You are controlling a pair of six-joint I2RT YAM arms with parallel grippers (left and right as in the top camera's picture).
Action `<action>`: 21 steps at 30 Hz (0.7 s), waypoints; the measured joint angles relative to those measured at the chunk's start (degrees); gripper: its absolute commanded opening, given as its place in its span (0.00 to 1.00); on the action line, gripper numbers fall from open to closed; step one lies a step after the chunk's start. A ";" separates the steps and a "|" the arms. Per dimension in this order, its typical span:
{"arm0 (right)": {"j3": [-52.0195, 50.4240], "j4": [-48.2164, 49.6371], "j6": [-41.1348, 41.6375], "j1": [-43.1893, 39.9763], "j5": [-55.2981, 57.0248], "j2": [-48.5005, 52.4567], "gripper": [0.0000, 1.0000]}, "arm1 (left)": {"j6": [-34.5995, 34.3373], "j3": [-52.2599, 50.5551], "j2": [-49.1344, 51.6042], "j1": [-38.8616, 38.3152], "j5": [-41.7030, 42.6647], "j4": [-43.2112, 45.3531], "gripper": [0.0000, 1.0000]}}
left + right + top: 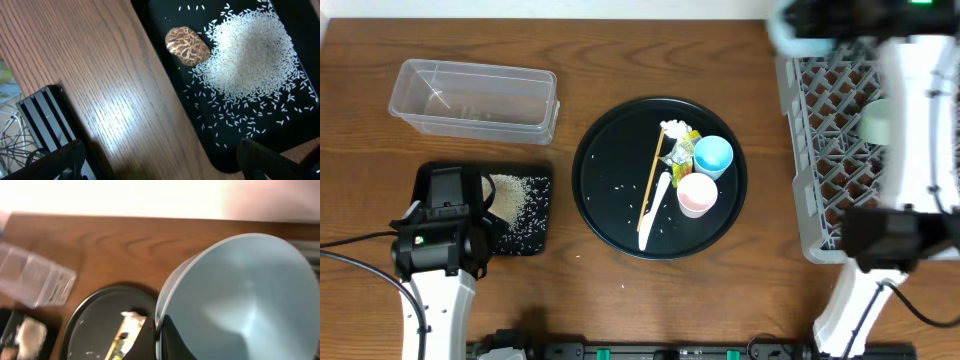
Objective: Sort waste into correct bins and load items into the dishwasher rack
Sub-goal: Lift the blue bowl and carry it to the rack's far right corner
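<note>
My right gripper [160, 330] is shut on the rim of a light-blue bowl [240, 300] and holds it over the grey lattice dishwasher rack [825, 150]; the bowl [876, 121] shows beside the arm. My left gripper [165, 167] is open and empty, low over the edge of the shallow black tray [535, 235], which holds loose rice [250, 55] and a brown food lump [187, 46]. The clear tub [470, 95] stands at the back left. The tissue [673, 128], wrapper [682, 150], blue cup [713, 156], pink-white cup [697, 195], spoon [655, 212] and chopstick [653, 178] lie on the round black tray. The light-blue bowl is in my right gripper.
The large round black tray [605, 175] sits mid-table with a few stray rice grains on it. The right arm [910, 150] covers much of the rack. A black ridged block [45, 120] and cables lie at the table's near edge by the left gripper.
</note>
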 measured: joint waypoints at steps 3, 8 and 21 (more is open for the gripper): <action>0.02 -0.76 0.07 -7.37 -2.05 -0.31 0.01 | 0.00 0.00 0.00 0.00 0.02 0.00 0.98; -0.59 -1.01 0.24 -17.09 -3.69 -0.17 0.01 | 0.00 0.00 0.00 0.00 0.02 0.00 0.98; -7.48 6.67 -3.93 -34.32 -18.36 0.26 0.01 | 0.00 0.00 0.00 0.00 0.00 0.00 0.98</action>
